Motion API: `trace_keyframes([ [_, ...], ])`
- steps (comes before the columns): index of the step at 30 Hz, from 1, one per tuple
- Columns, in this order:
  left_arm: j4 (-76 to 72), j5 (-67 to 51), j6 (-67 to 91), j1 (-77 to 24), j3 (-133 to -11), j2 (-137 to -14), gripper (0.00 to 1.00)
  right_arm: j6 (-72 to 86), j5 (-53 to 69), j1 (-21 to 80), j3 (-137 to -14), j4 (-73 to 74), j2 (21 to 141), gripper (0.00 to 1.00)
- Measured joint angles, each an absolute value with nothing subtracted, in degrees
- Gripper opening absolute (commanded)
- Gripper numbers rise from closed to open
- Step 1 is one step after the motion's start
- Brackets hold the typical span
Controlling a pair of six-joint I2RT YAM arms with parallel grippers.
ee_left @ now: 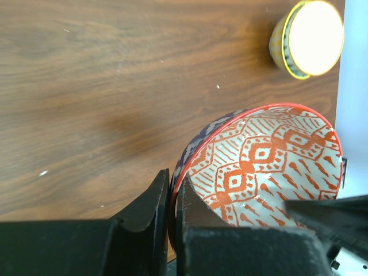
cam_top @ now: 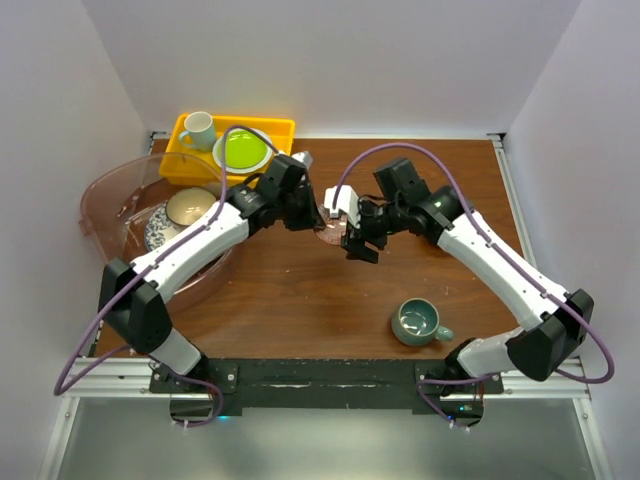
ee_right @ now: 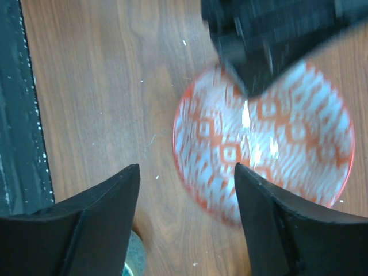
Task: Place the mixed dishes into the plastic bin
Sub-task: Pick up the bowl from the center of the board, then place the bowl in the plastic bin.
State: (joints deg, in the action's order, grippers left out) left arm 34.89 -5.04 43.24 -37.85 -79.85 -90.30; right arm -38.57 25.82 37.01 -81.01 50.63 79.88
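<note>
A small red-and-white patterned bowl is held up above the brown table between my two grippers. My left gripper is shut on its rim, one finger inside and one outside, as the left wrist view shows on the bowl. My right gripper is open and empty just above the bowl, its jaws wide apart. The pinkish transparent bin at the left holds a cream-tan bowl and a blue-rimmed plate. A teal mug stands front right.
A yellow tray at the back left holds a white mug and a lime-green plate. A small yellow cup stands on the table just beyond the bowl. The mug's rim shows under my right gripper.
</note>
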Motion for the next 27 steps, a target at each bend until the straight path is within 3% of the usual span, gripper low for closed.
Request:
trace_keyframes([
  [11, 35.1, -1.7, 41.1, -34.1, -77.1, -82.2, 0.00, -37.8, 34.5, 27.3, -89.7, 53.4, 79.3, 0.82],
  [27, 35.7, 4.1, 37.6, -29.2, -76.9, -72.6, 0.00, -31.6, 37.5, 19.7, -88.9, 52.2, 78.3, 0.85],
])
